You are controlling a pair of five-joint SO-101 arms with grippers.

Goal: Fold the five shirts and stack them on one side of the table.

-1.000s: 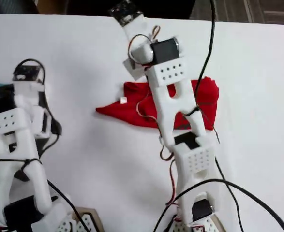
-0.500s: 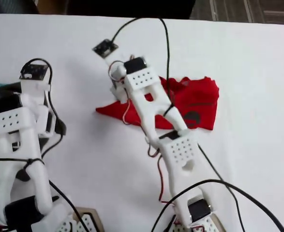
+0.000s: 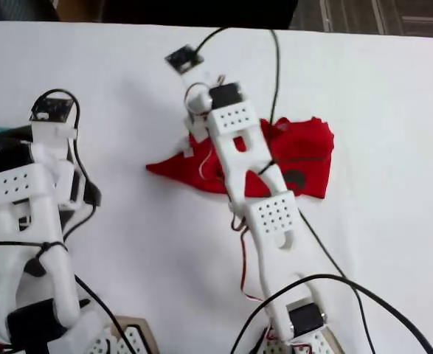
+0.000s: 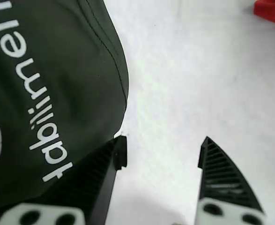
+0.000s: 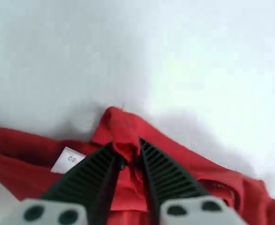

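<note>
**tinker_jo:** Where's everything sitting right now? Trying to work out what'll bite me.

**servo_mike:** The red shirt (image 3: 305, 155) is a crumpled heap just right of centre in the overhead view, nowhere near folded. The right claw (image 5: 128, 157) is closed almost all the way on a small bunched ridge of the red fabric, close to the white label (image 5: 68, 159). The left claw (image 4: 163, 147) is wide open with nothing in it, low over the counter (image 3: 393, 96) at the left side of the overhead view. One of its jaws is right at the edge of a dark shirt (image 4: 43, 84). I can't tell if it's actually touching.

**tinker_jo:** So what goes wrong from here?

**servo_mike:** My guess is the pinch is the weak spot. It's a tiny bit of cloth, so a quick pull could let it slide out between the jaws. If it does hold, the whole heap probably drags along as one lump instead of spreading flat, since nothing pins the far side. The left claw looks too far off to help with that.

**tinker_jo:** Anything else?

**servo_mike:** The black cable (image 3: 276, 74) runs down across the shirt next to the right arm. A big swing could hook fabric on it. Also, the dark shirt is so close to the open left claw that a careless move there could rumple it.
</note>
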